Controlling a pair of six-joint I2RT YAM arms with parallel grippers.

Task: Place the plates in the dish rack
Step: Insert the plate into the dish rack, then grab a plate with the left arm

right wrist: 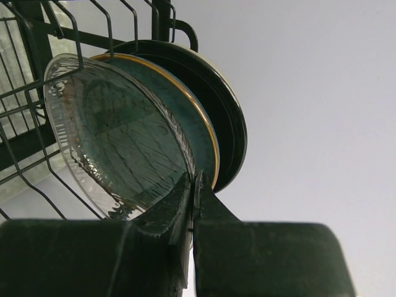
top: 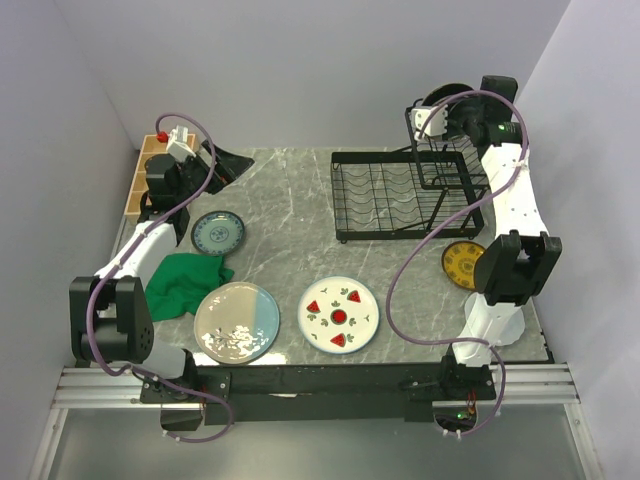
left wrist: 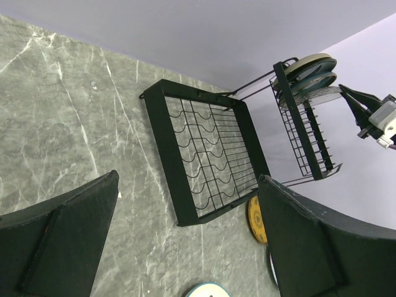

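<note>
The black wire dish rack (top: 385,195) stands at the back right, with its raised upper basket (top: 447,160) on the right. My right gripper (top: 424,120) is shut on the rim of a clear glass plate (right wrist: 117,148), held upright in the upper basket beside a slate-blue plate (right wrist: 193,117) and a black plate (right wrist: 230,111). My left gripper (top: 215,160) is open and empty, raised at the back left. On the table lie a small blue patterned plate (top: 218,232), a cream-and-blue plate (top: 237,321), a watermelon plate (top: 339,314) and a yellow plate (top: 462,264).
A green cloth (top: 183,282) lies next to the cream-and-blue plate. A wooden compartment box (top: 148,170) sits at the back left edge. The left wrist view shows the rack's lower tray (left wrist: 210,161) holding no plates and the yellow plate (left wrist: 255,219) beside it.
</note>
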